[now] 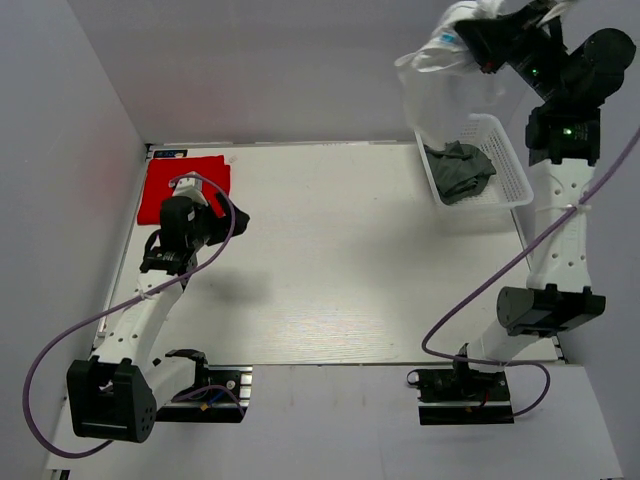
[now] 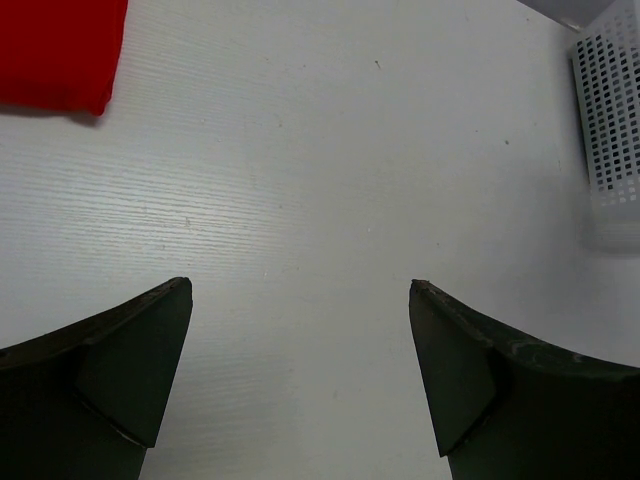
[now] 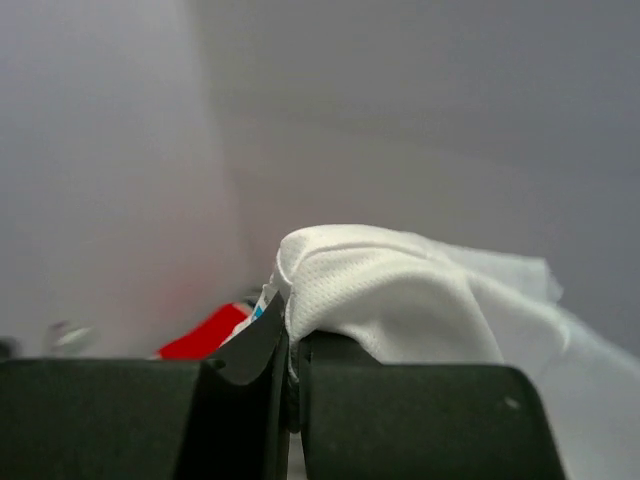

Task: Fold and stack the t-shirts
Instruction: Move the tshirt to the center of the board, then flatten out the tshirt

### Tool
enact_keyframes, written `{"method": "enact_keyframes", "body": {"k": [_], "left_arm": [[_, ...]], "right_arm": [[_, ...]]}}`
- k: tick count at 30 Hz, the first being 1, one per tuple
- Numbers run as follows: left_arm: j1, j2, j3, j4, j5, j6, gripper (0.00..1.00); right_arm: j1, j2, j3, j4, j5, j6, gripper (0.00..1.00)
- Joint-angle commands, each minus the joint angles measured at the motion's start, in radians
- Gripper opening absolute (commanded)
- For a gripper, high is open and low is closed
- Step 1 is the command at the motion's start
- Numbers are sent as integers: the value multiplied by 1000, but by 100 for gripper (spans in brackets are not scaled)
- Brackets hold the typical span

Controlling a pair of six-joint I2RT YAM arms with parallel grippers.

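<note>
A: What is the right gripper [image 3: 285, 350] doing?

B: Its jaws are pressed together on a bunched fold of the white t-shirt [image 3: 400, 290], with cloth spilling over the fingers.

A: Where is that relative to the basket [image 1: 512, 160]?

B: Raised above its far end. The rest of the shirt hangs loose over that end, clear of the table [image 1: 330, 260]. Inside the basket lies a crumpled grey garment [image 1: 460, 170].

A: And the left gripper [image 2: 300, 290]?

B: Spread wide with nothing between its fingers, above bare tabletop, well across the table from the basket.

A: The red t-shirt [image 1: 185, 187]?

B: It lies flat in the far corner opposite the basket, just beyond the left gripper, and looks folded into a rough rectangle.
</note>
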Motion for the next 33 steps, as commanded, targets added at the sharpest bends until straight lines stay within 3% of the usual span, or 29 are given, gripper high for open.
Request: {"method": "enact_keyframes", "body": {"k": [1, 5, 8, 9, 10, 11, 12, 13, 15, 22, 26, 29, 33], "left_arm": [[0, -26, 9, 9, 14, -15, 99], [9, -36, -2, 20, 25, -39, 99], [9, -36, 9, -21, -9, -62, 99], [9, -36, 18, -55, -50, -82, 99], [9, -36, 29, -67, -72, -91, 99], [9, -36, 29, -78, -92, -102, 99], [9, -27, 41, -89, -133, -134, 99], [9, -26, 41, -100, -145, -150, 99], [9, -17, 41, -100, -145, -174, 99], [-8, -6, 8, -174, -100, -214, 99], [-18, -37, -121, -89, 130, -205, 99], [-69, -13, -203, -68, 236, -205, 99], [-202, 29, -258, -100, 244, -230, 94]], "right_arm": [[83, 103, 79, 369, -387, 359, 0], [146, 155, 38, 520, -497, 508, 0], [162, 83, -208, 414, -477, 308, 0], [166, 62, -411, 371, -361, 236, 1], [174, -5, -471, 190, -293, 9, 27], [185, -26, -520, 138, -217, -42, 36], [198, -46, -697, 88, 1, -80, 46], [200, -79, -755, 76, 67, -111, 72], [200, -124, -940, 83, 251, -92, 90], [249, -148, -1135, 8, 444, -99, 90], [281, -188, -1191, -84, 612, -69, 90], [301, -175, -1211, -76, 700, -47, 90], [315, -77, -1157, -85, 709, -43, 90]]}}
